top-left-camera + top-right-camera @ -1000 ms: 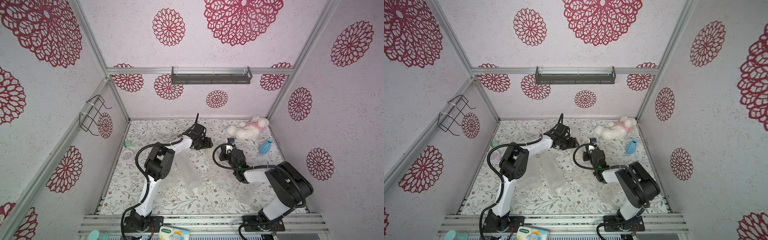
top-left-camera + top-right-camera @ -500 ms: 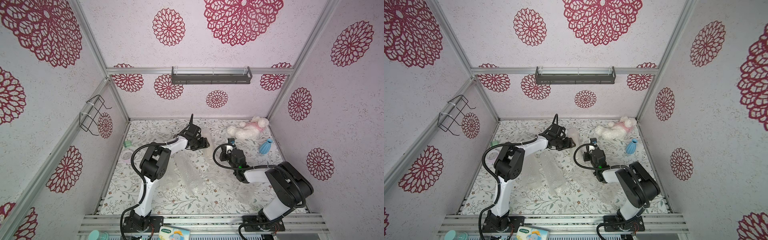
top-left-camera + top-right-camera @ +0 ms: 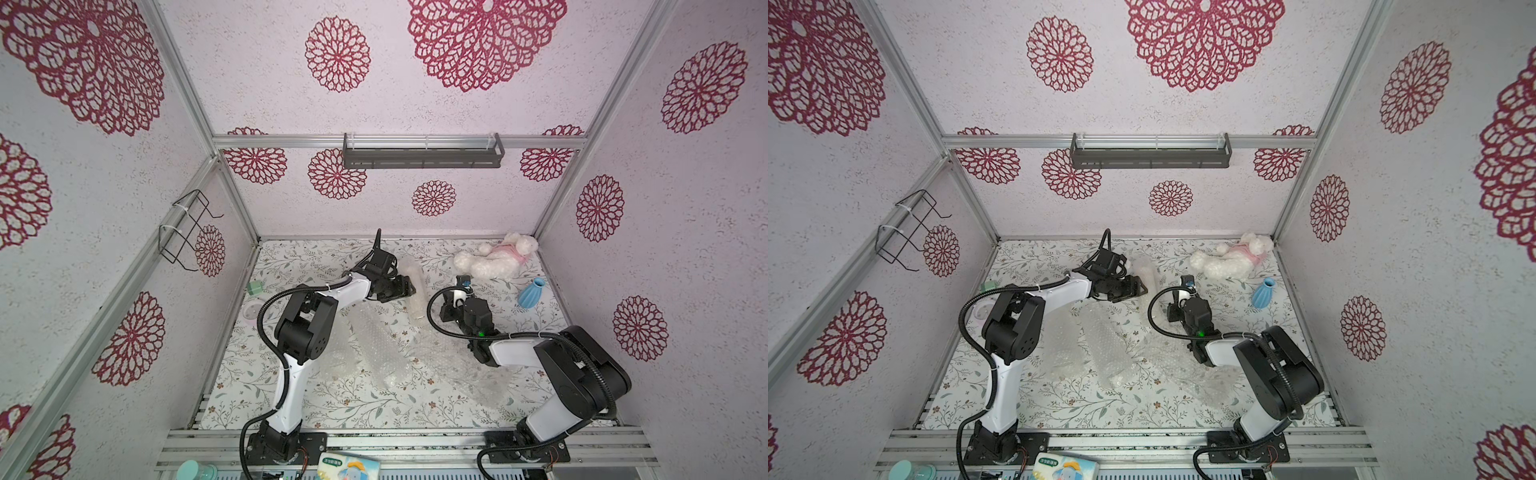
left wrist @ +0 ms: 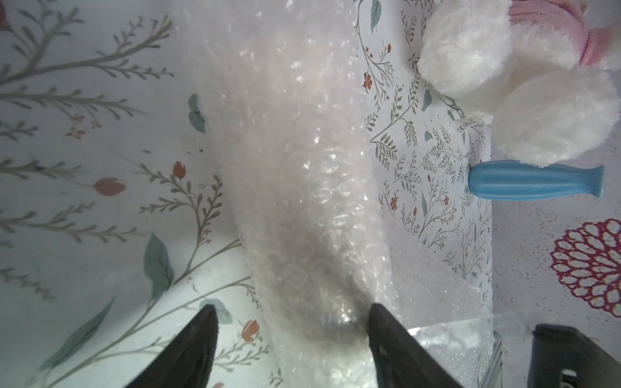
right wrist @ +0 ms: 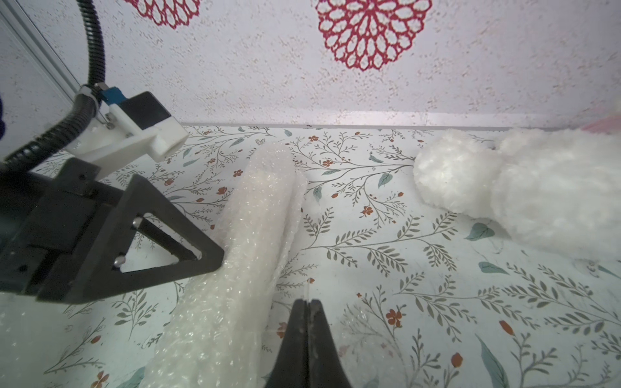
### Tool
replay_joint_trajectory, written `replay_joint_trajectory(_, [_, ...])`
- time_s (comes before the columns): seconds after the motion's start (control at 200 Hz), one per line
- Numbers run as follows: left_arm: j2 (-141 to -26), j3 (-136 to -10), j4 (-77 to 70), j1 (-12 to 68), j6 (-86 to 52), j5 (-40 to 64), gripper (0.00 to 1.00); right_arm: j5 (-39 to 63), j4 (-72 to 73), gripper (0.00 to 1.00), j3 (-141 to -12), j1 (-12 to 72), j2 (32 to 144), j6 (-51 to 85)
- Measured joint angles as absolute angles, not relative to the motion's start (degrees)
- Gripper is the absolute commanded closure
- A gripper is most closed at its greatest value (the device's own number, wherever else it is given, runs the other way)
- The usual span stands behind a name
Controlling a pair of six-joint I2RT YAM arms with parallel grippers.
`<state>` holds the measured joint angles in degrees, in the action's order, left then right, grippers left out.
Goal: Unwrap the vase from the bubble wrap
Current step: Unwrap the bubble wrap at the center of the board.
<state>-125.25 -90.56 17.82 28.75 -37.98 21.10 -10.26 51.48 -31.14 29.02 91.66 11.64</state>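
Observation:
A roll of bubble wrap (image 3: 416, 291) (image 3: 1148, 276) (image 4: 302, 168) (image 5: 248, 242) lies on the floral table, toward the back. A dim dark shape shows through it near my left gripper (image 3: 405, 289) (image 3: 1140, 287) (image 4: 290, 309). That gripper stands open astride the roll's end; one finger touches the wrap and the other is apart from it. My right gripper (image 3: 448, 303) (image 3: 1173, 309) (image 5: 306, 300) is shut, raised above the table beside the roll, with nothing clearly between its fingers. Loose bubble wrap sheets (image 3: 374, 345) (image 3: 1108, 349) spread across the middle. A bare blue vase (image 3: 532, 293) (image 3: 1264, 294) (image 4: 531, 181) stands at the right.
A white and pink plush toy (image 3: 494, 259) (image 5: 521, 188) lies at the back right. A small green box (image 3: 254, 286) and a white ring (image 3: 251, 309) sit by the left wall. A dark shelf (image 3: 422, 151) hangs on the back wall and a wire rack (image 3: 187, 228) on the left wall.
My left arm's elbow and wrist have shifted slightly to the left while its gripper stays at the roll. The right arm has not moved.

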Motion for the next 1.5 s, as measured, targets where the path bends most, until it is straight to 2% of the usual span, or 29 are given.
replay_joint_trajectory(1.496, [-117.5,-80.0,18.9,24.3,-39.9,17.8,0.29,-10.2,49.7,1.00,-31.1,28.6,89.9,10.9])
